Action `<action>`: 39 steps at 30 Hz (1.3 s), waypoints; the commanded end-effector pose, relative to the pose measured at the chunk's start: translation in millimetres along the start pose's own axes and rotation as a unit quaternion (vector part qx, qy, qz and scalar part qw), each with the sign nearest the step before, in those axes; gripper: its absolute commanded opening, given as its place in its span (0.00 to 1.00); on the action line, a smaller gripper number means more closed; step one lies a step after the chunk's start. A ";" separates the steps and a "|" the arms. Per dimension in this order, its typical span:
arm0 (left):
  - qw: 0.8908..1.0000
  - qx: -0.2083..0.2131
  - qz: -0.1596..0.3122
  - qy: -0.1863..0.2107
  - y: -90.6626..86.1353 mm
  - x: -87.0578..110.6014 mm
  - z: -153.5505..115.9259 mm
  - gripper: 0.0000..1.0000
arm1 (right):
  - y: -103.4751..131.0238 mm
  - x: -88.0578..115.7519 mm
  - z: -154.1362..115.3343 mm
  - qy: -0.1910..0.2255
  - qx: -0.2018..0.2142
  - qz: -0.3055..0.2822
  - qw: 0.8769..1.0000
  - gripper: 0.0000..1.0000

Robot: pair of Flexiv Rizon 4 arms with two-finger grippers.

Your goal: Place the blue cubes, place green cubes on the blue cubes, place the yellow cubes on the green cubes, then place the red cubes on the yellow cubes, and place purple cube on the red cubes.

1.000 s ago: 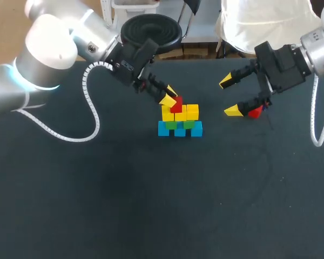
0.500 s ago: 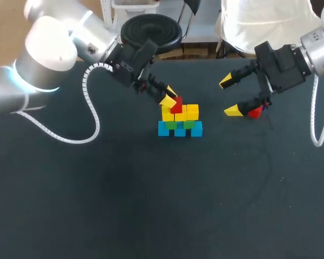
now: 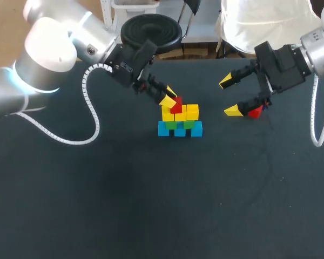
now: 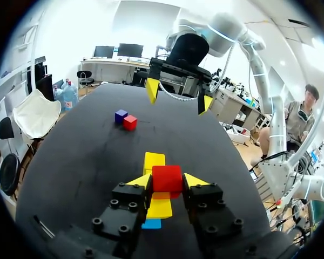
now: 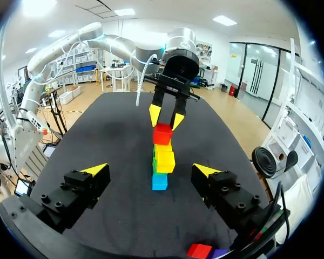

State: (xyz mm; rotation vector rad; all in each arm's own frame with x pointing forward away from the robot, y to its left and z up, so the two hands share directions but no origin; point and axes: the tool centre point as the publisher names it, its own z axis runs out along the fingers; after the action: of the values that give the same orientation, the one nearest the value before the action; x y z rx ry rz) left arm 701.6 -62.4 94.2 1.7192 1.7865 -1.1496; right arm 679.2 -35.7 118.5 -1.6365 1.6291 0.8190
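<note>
The cube stack stands mid-table: blue cubes (image 3: 179, 131) at the base, green cubes (image 3: 171, 125) on them, yellow cubes (image 3: 192, 111) on top. My left gripper (image 3: 169, 96) is shut on a red cube (image 3: 176, 104) at the top of the yellow layer. In the left wrist view the red cube (image 4: 167, 178) sits between the fingertips (image 4: 140, 181), above yellow cubes (image 4: 154, 159). My right gripper (image 3: 230, 96) stands open to the right of the stack, holding nothing. The right wrist view shows the stack (image 5: 164, 159) ahead of its gripper (image 5: 151, 171), with the left gripper (image 5: 165, 117) on the red cube (image 5: 162, 133).
A loose red cube (image 3: 254, 111) lies just right of the right gripper's lower fingertip, with a purple cube (image 4: 120, 115) beside it, largely hidden in the head view. The dark table (image 3: 151, 205) spreads wide in front of the stack.
</note>
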 end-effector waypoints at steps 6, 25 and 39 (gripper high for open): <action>1.000 -0.003 -0.001 -0.001 -2.2 1.7 0.4 0.00 | 0.7 -0.2 -0.5 0.000 0.001 0.000 1.000 1.00; 1.000 -0.005 -0.002 -0.002 -2.1 1.0 0.8 0.00 | 0.7 -0.2 -0.5 0.000 0.001 0.000 1.000 1.00; 1.000 -0.007 -0.002 -0.002 -1.0 0.9 1.3 0.12 | 0.7 -0.2 -0.5 0.000 0.001 0.000 1.000 1.00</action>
State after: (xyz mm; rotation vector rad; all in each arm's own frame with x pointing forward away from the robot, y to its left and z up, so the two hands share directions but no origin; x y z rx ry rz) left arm 702.7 -63.2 93.6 1.7088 1.7929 -1.1433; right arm 679.2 -35.7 118.5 -1.6365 1.6291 0.8190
